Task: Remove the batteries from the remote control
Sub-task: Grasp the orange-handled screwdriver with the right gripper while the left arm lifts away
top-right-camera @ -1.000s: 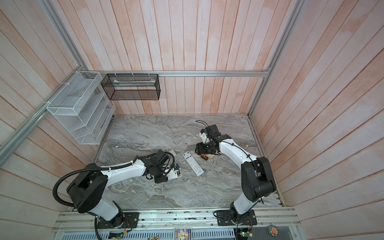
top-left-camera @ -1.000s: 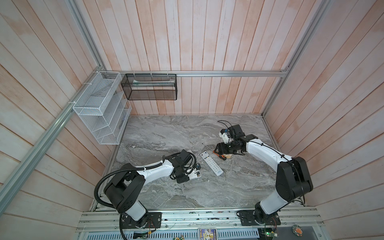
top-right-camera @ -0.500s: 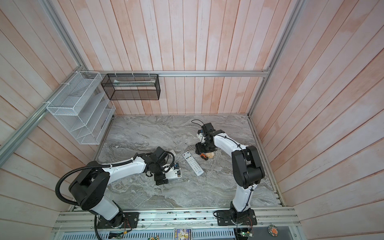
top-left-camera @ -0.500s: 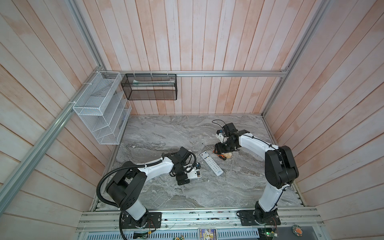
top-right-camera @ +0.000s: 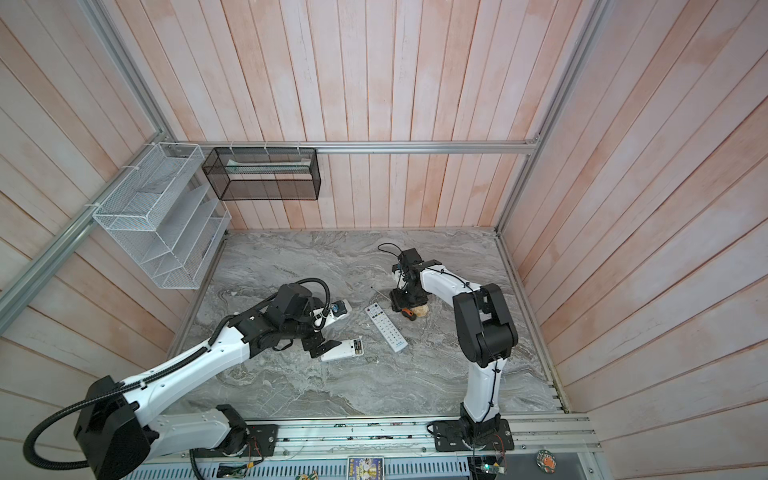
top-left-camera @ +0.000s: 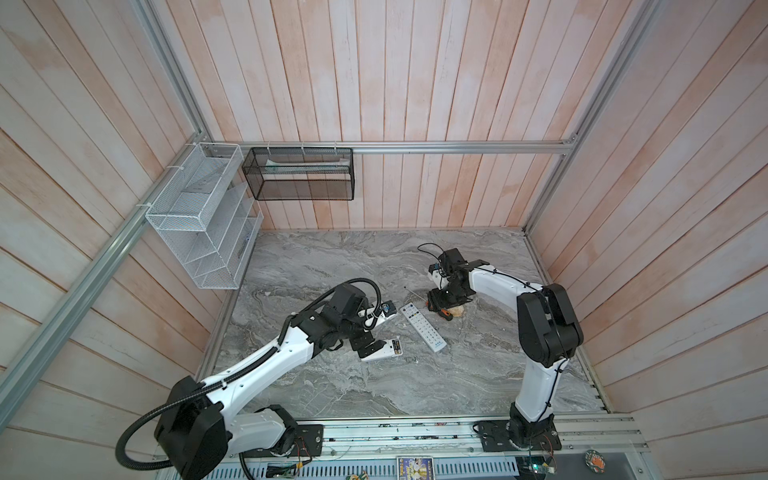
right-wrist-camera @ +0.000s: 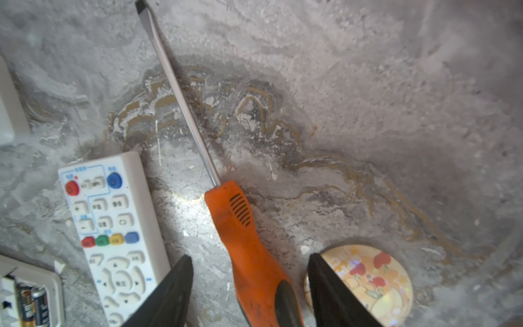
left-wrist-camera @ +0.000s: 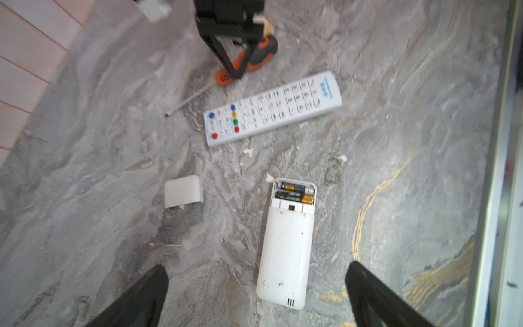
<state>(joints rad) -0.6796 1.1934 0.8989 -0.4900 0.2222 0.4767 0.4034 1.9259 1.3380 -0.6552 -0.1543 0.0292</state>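
On the bench [top-left-camera: 415,386], left of middle, the left gripper [left-wrist-camera: 254,264] hangs wide open over the face-down remote [left-wrist-camera: 285,249], with the batteries [left-wrist-camera: 295,193] seated inside. Its wrist view shows the loose cover [left-wrist-camera: 184,191], which neither top view does. The right gripper [right-wrist-camera: 249,256] straddles the screwdriver [right-wrist-camera: 243,235], fingers apart and seemingly not touching.

Long remote [right-wrist-camera: 113,226], key side up: a plus sign [right-wrist-camera: 77,209] and a minus sign [right-wrist-camera: 84,225] are showing on two white keys, and arrow marks are ringing the round pad. Chinese key captions are blurring beyond reading. Batteries [left-wrist-camera: 294,192]: yellowish label print is showing, illegible.
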